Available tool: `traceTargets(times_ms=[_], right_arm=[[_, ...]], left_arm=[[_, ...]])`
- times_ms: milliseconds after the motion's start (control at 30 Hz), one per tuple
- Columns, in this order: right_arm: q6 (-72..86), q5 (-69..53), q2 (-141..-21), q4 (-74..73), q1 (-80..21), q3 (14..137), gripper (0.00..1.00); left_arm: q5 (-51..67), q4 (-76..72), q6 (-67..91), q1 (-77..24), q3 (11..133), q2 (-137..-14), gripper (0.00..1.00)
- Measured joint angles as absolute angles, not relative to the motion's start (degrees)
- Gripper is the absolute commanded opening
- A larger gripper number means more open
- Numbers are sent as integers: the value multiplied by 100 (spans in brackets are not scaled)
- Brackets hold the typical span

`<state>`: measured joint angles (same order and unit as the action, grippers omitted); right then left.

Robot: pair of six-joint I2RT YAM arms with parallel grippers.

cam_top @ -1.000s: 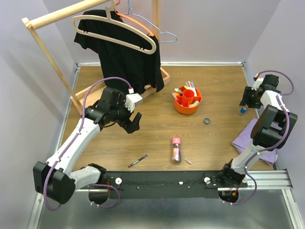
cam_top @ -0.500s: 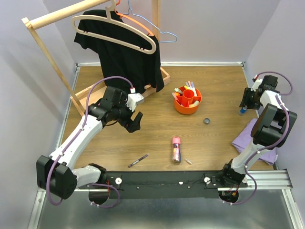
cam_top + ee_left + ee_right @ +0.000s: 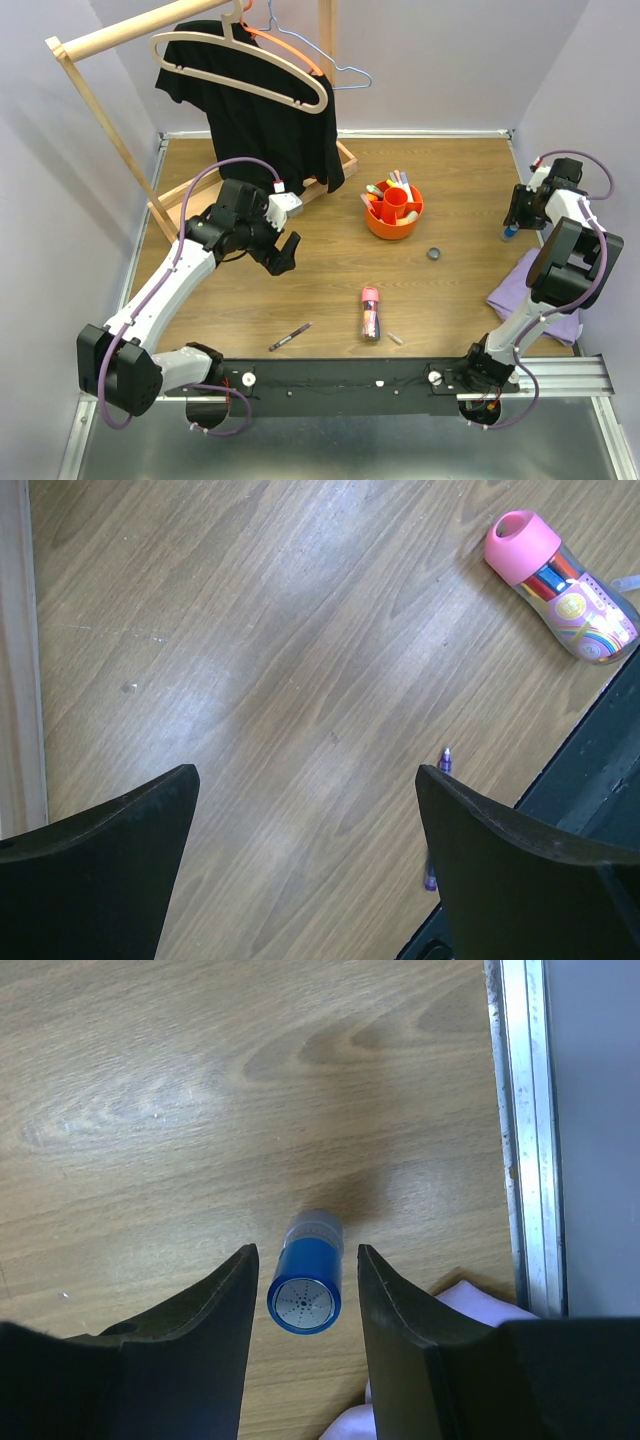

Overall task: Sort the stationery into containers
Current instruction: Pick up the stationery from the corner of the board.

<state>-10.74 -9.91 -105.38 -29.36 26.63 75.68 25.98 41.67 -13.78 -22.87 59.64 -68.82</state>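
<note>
The orange organiser (image 3: 392,215) stands mid-table with several pens in it. A stubby pink-capped tube (image 3: 371,312) (image 3: 565,600) lies near the front, with a slim purple pen (image 3: 289,336) (image 3: 445,760) to its left. My left gripper (image 3: 283,255) (image 3: 305,790) hovers open over bare wood; its right finger hides part of the pen. A blue marker (image 3: 510,232) (image 3: 306,1285) stands upright by the right edge. My right gripper (image 3: 512,215) (image 3: 307,1250) straddles it, open, with a gap showing on each side.
A small dark cap (image 3: 434,254) lies right of the organiser and a small white piece (image 3: 396,338) beside the tube. A purple cloth (image 3: 530,295) (image 3: 470,1305) lies next to the marker, by the metal rail (image 3: 525,1130). A wooden rack (image 3: 340,170) with a black shirt (image 3: 255,110) stands back left.
My left gripper has shifted slightly to the right and then held still. The right gripper stays around the blue marker.
</note>
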Motion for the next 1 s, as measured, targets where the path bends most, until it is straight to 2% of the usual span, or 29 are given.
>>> traceTargets(times_ms=[367, 567, 667, 800, 1000], right_arm=[[-1122, -961, -10536, -2989, 2663, 7476, 53], [-1144, -958, -10536, -2993, 2663, 7467, 46], [-1166, -958, -10536, -3002, 2663, 7456, 40], [-1210, -956, -10530, -3004, 2663, 7426, 24], [-1253, -956, -10486, -3076, 2663, 7406, 8]], left_arm=[[2598, 4158, -1376, -2255, 5964, -6879, 99], [2598, 4136, -1372, -2220, 5959, -6866, 99], [2598, 4123, -1365, -2209, 5955, -6855, 99], [2598, 4115, -1358, -2185, 5942, -6845, 99], [2598, 4075, -1343, -2169, 5922, -6818, 99]])
